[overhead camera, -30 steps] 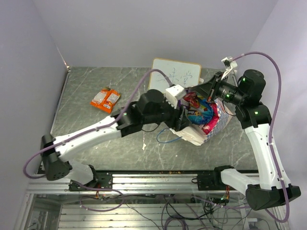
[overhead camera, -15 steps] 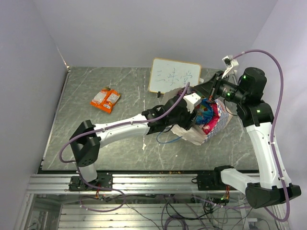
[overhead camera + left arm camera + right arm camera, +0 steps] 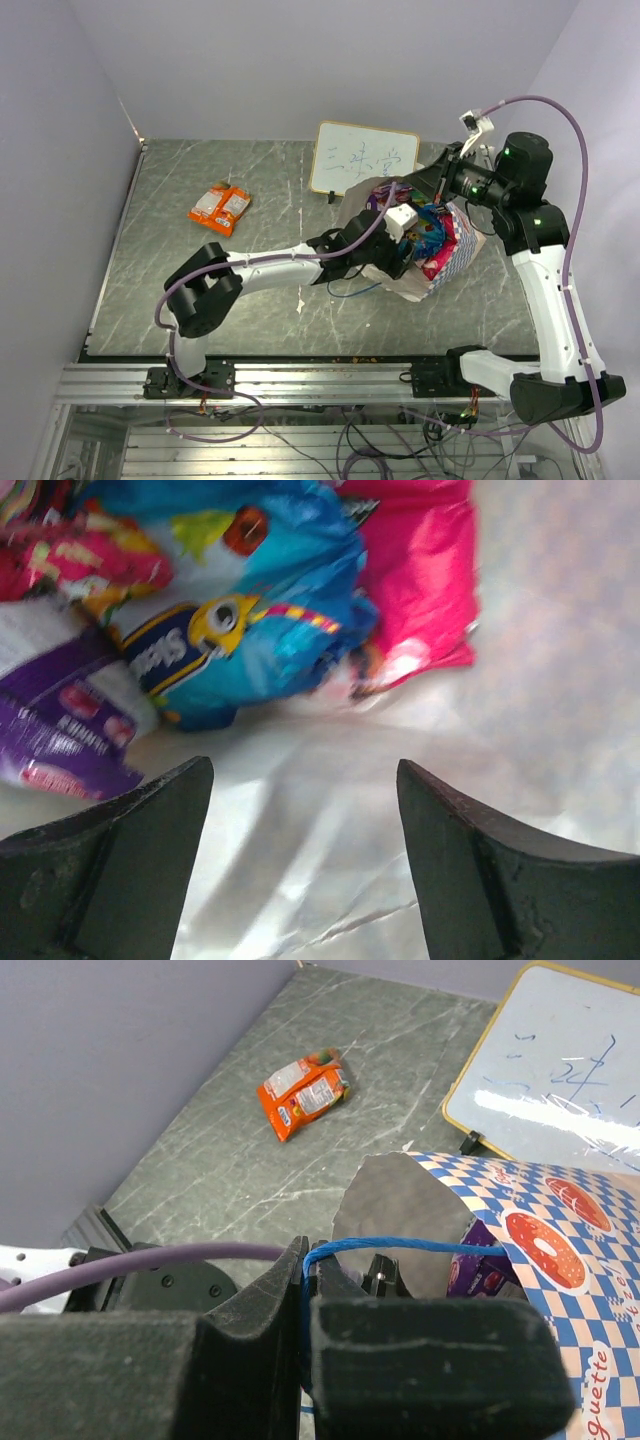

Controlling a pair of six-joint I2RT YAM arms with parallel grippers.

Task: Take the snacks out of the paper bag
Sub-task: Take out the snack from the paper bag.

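Step in hand: reach-in for the next snack. My read is that it's early, with one packet out and several left.

- Grey marble-look table (image 3: 244, 324): one orange foil packet (image 3: 220, 207) lies on it, well apart from both grippers, far off to the left gripper's left.
- Left arm (image 3: 270, 270): stretched low across the table, elbow folded near its base, wrist pushed into the bag mouth.
- Right arm (image 3: 545, 290): stands tall, forearm bent back over the bag.
- Cream-tan paper bag with a blue-white checked band (image 3: 462, 250): sits around the left gripper and just below the right gripper, mouth gaping toward the left arm.
- White signboard (image 3: 363, 158): just beyond the bag, not part of the job.
- Left gripper (image 3: 305, 780): jaws spread wide, holding nothing, only bare bag lining between them.
- Right gripper (image 3: 308, 1260): clamped tight on the thin blue cord handle (image 3: 400, 1247), probably lifting the rim to hold the mouth open.
- Snacks (image 3: 250, 600): piled in the bag just ahead of the left fingertips. The crinkly blue plastic packet (image 3: 270, 610) is dead ahead, the pink-red packet (image 3: 415, 570) ahead-right, the purple packet (image 3: 60, 730) just off the left-hand finger.

Next: push in a little, centre on the blue packet, pinch a crumpled edge, withdraw. Risk is grabbing the lining or two packets at once.
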